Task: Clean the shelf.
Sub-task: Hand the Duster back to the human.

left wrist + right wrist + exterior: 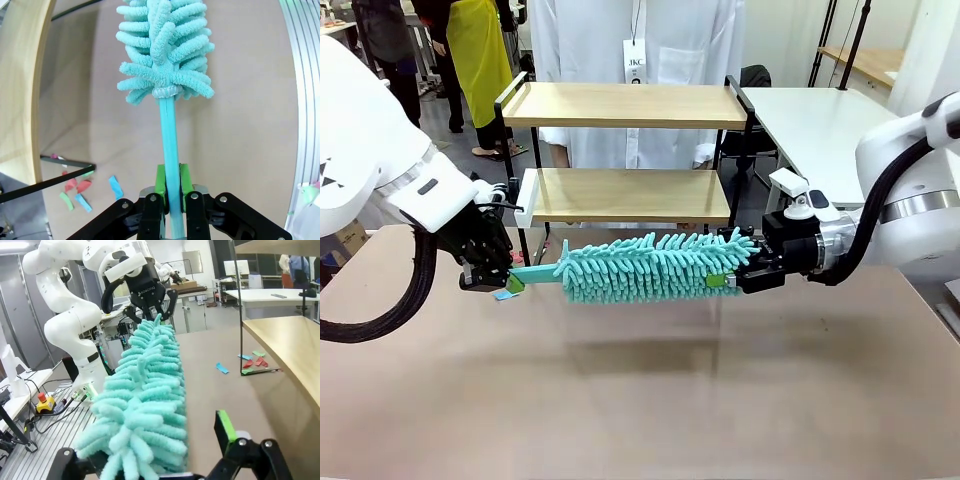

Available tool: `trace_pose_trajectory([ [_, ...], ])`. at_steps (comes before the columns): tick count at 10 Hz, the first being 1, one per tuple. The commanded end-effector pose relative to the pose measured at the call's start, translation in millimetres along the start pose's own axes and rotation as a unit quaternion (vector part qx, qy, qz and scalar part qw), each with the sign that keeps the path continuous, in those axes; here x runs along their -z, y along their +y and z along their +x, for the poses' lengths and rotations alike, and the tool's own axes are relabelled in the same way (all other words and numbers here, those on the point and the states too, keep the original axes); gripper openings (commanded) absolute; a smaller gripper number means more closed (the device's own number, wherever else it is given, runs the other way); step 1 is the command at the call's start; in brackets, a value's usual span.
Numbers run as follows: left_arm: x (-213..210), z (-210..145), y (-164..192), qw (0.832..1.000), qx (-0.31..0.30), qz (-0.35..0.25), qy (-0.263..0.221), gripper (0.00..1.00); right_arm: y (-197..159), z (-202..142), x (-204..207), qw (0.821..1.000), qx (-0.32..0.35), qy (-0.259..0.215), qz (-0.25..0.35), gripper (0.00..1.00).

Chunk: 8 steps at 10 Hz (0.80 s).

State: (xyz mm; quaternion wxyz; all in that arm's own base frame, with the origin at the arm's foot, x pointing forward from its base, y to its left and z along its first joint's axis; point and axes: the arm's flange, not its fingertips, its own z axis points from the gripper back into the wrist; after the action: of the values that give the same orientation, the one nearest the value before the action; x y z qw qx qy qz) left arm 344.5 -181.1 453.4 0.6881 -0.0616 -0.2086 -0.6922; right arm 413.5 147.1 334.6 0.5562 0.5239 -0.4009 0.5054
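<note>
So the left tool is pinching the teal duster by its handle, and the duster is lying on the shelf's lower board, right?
Not quite. The left tool does pinch the teal duster by its handle, but the duster is not on the shelf. The front view shows it held level in the air in front of the shelf, above the brown table, with the right tool at its fluffy end.

Robotics lab: robot arms, worktables (270, 292)
</note>
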Motion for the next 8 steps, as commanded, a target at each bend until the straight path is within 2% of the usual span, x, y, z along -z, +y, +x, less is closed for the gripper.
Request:
trace_pose_trajectory([
  [1,-2.1,2.6,-1.1,1.000,0.005,0.002,-0.001,0.13,-2.6,0.3,9.5,1.000,-0.023,-0.004,-0.008,0.40],
  [2,-2.1,2.6,-1.1,1.000,0.005,0.002,-0.001,0.13,-1.9,0.3,9.0,1.000,-0.023,-0.004,0.000,0.40],
  [3,-2.1,2.6,-1.1,1.000,0.005,0.002,-0.001,0.13,-2.4,0.5,8.3,1.000,-0.025,-0.002,0.003,0.00],
  [4,-2.1,2.6,-1.1,1.000,0.005,0.002,-0.001,0.13,-3.1,0.5,6.1,1.000,-0.025,-0.002,0.004,0.35],
  [5,-2.1,2.6,-1.1,1.000,0.005,0.002,-0.001,0.13,-3.2,0.3,4.9,1.000,-0.026,-0.004,0.005,0.00],
  [8,-2.1,2.6,-1.1,1.000,0.005,0.002,-0.001,0.13,-3.5,-0.4,0.9,0.999,-0.029,-0.012,0.005,0.00],
])
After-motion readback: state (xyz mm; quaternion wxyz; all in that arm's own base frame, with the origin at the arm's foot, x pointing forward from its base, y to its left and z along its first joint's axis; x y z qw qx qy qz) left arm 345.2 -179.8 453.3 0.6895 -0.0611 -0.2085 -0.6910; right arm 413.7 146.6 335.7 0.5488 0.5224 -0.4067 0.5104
